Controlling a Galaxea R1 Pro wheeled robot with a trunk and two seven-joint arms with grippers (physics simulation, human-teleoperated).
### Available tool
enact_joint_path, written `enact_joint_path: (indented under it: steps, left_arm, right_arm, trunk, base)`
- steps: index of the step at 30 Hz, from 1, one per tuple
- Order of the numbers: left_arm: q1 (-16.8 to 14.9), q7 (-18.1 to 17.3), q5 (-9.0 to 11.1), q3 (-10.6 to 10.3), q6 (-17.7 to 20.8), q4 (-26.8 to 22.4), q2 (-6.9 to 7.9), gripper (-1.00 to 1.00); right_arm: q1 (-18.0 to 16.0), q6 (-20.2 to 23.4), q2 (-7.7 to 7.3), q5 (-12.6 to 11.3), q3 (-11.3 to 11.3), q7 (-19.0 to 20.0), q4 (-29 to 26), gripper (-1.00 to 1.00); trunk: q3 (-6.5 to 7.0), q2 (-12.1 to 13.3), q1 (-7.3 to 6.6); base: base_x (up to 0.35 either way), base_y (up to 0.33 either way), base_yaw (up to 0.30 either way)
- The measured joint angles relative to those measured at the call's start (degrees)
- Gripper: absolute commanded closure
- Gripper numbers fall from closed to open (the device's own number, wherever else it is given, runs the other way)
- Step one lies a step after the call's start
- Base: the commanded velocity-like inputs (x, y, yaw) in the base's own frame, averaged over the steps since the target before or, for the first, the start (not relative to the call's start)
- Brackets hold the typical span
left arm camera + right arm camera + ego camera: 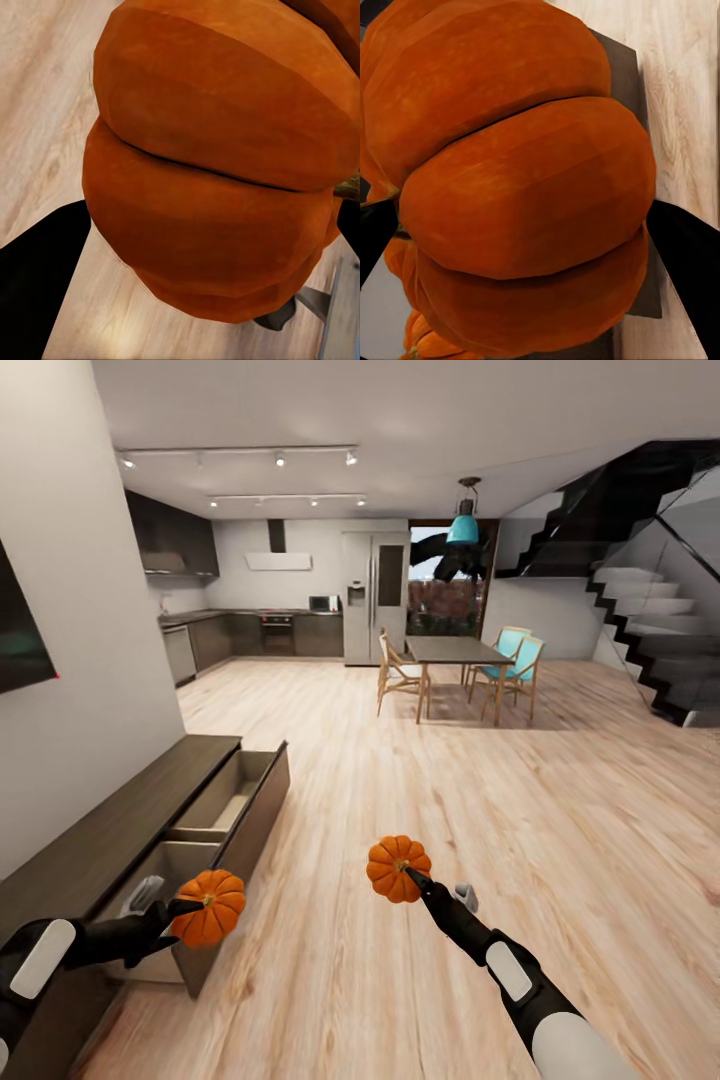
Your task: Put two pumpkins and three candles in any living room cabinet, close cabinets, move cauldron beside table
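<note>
Two grippers each hold a pumpkin. The left gripper (190, 908) has its fingers pinched shut on the left pumpkin (209, 907) by the stem, and the ball hangs right over the front edge of the open drawer (215, 835). The right gripper (412, 875) has its fingers pinched shut on the right pumpkin (398, 868) too, up in the air over the wood floor (480, 830), a little way from the drawer. Up close, each pumpkin (217, 150) looks big, orange and bumpy (525, 187). The drawer belongs to the long dark cabinet (120, 820) by the white wall, and it is pale inside. Far back stand a dining table (455, 652) with chairs, a kitchen and dark stairs (640, 620).
</note>
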Motion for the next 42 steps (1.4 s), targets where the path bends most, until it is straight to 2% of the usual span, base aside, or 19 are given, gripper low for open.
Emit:
enact_joint_path:
  steps: [42]
  left_arm:
    - [-0.02,0.02,-0.03,0.00,-0.01,-0.01,0.03,1.00]
  right_arm:
    - [0.00,-0.11,0.06,0.07,0.03,-0.09,-0.02,1.00]
  trunk:
    - [0.17,0.00,0.00]
  base:
    - [0.323,-0.075,-0.016]
